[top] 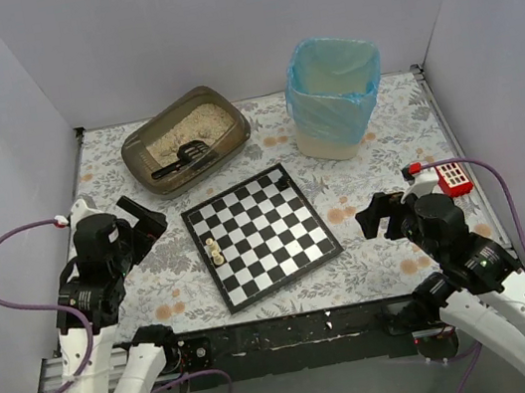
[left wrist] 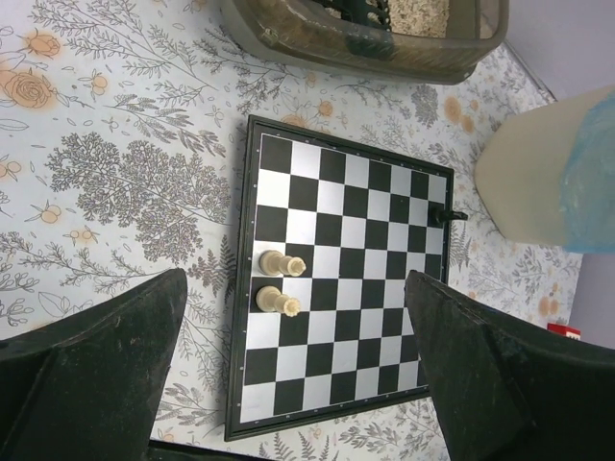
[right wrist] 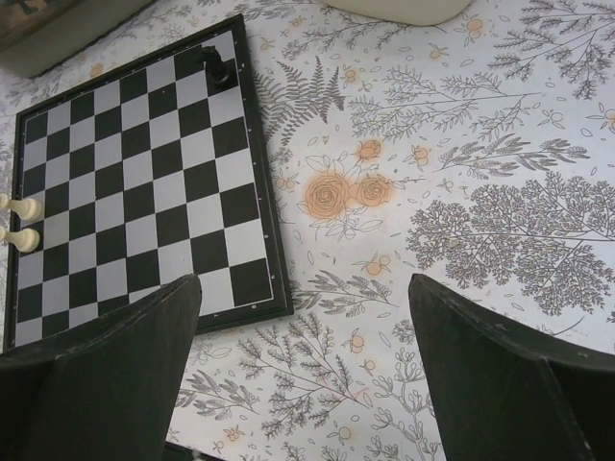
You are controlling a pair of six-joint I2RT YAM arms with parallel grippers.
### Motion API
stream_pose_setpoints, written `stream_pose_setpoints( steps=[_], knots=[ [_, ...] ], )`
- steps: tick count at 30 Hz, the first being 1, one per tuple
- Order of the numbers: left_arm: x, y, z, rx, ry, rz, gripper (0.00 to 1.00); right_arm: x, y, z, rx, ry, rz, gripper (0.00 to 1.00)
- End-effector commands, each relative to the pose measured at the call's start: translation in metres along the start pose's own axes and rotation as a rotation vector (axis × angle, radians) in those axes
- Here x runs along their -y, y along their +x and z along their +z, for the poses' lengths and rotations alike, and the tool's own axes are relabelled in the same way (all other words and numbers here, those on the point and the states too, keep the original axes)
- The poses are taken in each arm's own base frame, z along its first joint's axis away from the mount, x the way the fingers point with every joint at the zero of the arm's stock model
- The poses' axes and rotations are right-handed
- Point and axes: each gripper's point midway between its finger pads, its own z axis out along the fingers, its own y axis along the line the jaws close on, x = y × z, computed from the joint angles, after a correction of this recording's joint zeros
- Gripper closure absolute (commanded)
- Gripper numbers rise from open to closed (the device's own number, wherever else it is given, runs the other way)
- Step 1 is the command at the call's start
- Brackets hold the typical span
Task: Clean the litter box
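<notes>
The litter box [top: 186,141], a dark brown tray with beige litter, sits at the back left of the table. A black slotted scoop [top: 182,156] lies in it. The left wrist view shows the box's near wall [left wrist: 365,48] at the top. My left gripper [top: 145,216] is open and empty, above the table left of the chessboard, well short of the box. My right gripper [top: 378,214] is open and empty, above the table right of the chessboard. Both show wide-apart fingers in their wrist views [left wrist: 298,384] [right wrist: 307,375].
A chessboard [top: 261,233] lies in the middle with two pale pieces [top: 213,251] and one black piece [top: 282,181]. A beige bin with a blue bag [top: 333,96] stands at the back right. A red and white item [top: 453,180] lies at the right edge.
</notes>
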Motion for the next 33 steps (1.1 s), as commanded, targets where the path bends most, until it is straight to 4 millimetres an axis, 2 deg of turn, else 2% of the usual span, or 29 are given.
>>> stream_pose_setpoints(
  steps=[1, 7, 11, 14, 20, 28, 31, 33],
  knots=[
    [0.0, -0.008, -0.018, 0.037, 0.017, -0.014, 0.02, -0.015, -0.02, -0.008, 0.047, -0.065, 0.034, 0.03],
    [-0.002, 0.006, -0.015, -0.012, 0.03, -0.014, 0.02, -0.024, -0.012, -0.004, -0.007, -0.11, -0.02, 0.03],
    [0.0, 0.009, -0.012, -0.023, 0.04, -0.019, 0.02, -0.037, -0.002, 0.003, -0.06, -0.185, -0.067, 0.03],
    [0.003, 0.016, -0.007, -0.051, 0.058, -0.019, 0.02, -0.04, 0.013, 0.015, -0.118, -0.199, -0.074, 0.03],
    [-0.012, 0.051, 0.008, -0.171, 0.024, -0.034, 0.02, -0.046, 0.05, 0.045, -0.239, -0.234, -0.065, 0.06],
    [-0.009, 0.052, 0.004, -0.162, 0.055, -0.06, 0.02, -0.043, 0.084, 0.096, -0.298, -0.212, -0.076, 0.12],
    [-0.014, 0.054, 0.002, -0.16, 0.042, -0.065, 0.02, -0.034, 0.104, 0.101, -0.386, -0.163, -0.071, 0.17],
    [-0.016, 0.054, 0.001, -0.155, 0.037, -0.069, 0.02, -0.036, 0.116, 0.098, -0.431, -0.179, -0.039, 0.18]
  ],
)
